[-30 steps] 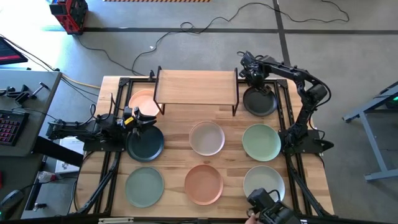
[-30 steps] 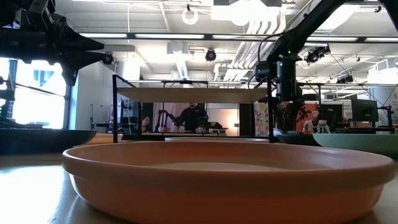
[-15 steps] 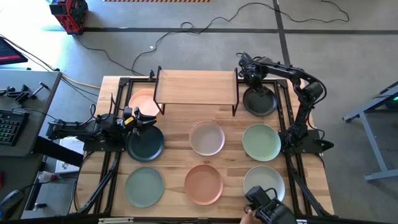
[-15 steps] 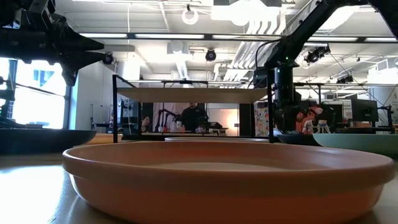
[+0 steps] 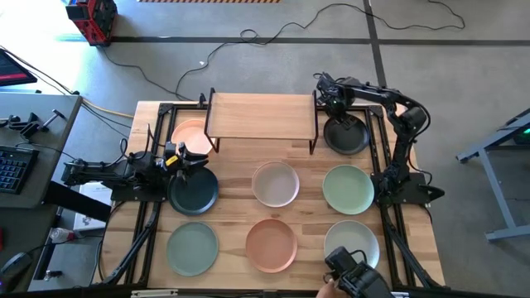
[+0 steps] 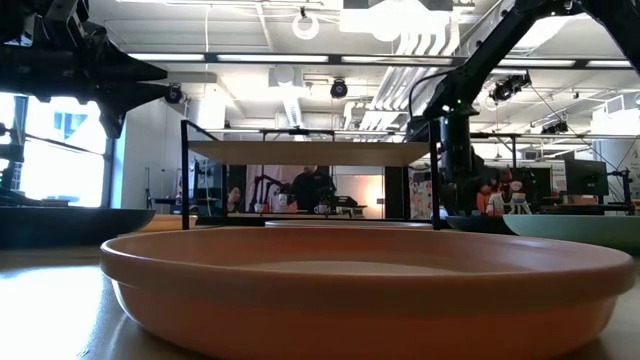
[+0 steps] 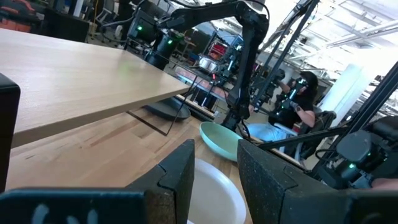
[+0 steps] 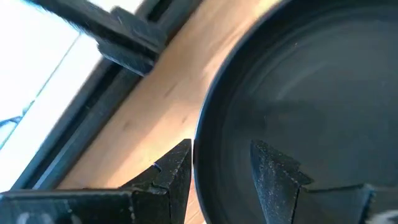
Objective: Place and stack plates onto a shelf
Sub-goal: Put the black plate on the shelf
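Eight plates lie on the table: peach (image 5: pixel 190 132), black (image 5: pixel 348 136), dark teal (image 5: pixel 193 192), whitish (image 5: pixel 275 184), pale green (image 5: pixel 348 189), sage green (image 5: pixel 192 248), terracotta (image 5: pixel 271 245) and pale (image 5: pixel 351 240). The shelf (image 5: pixel 261 116) stands at the far side with nothing on its board. My right gripper (image 8: pixel 217 155) points down, open, above the black plate's (image 8: pixel 311 106) far-left rim, one finger outside the rim and one inside, touching nothing I can see. My left gripper (image 7: pixel 214 165) waits level and open over the dark teal plate's far edge (image 5: pixel 197 170).
The shelf's black legs (image 5: pixel 313 132) stand close beside the black plate. The peach plate sits partly under the shelf's left end. At the near edge a person's hand holds a dark device (image 5: pixel 356 277) by the pale plate. Black frame rails (image 5: pixel 383 149) run along the table's sides.
My right gripper has gone down toward the black plate's far-left rim, still pointing down and still open. No plate has moved.
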Controlling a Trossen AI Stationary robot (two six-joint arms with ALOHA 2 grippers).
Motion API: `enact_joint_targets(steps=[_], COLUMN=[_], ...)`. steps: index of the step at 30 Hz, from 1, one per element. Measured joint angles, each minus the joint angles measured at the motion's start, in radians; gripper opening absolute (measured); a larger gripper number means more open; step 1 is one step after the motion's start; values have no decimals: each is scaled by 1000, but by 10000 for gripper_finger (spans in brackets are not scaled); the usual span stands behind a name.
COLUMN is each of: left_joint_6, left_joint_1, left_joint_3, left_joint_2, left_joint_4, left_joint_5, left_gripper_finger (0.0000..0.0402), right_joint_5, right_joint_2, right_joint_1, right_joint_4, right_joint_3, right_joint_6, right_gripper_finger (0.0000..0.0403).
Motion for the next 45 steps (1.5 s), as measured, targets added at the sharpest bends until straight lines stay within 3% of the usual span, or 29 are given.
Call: enact_joint_targets(steps=[29,32,38,45], left_joint_6=[1,1,1,1], left_joint_1=[0,0,0,0], left_joint_3=[0,0,0,0], left_joint_2=[0,0,0,0], left_joint_4=[0,0,0,0], left_joint_5=[0,0,0,0], left_gripper_finger=[108,108,108,108], right_joint_5=[-11,-9,-4,2], right_joint_2=[19,19,19,19], right_joint_1=[1,1,7,9], right_joint_4=[23,32,72,80], right_joint_3=[0,0,0,0], right_joint_6=[-8,-9,-26,-26], right_gripper_finger=[139,111,13,18])
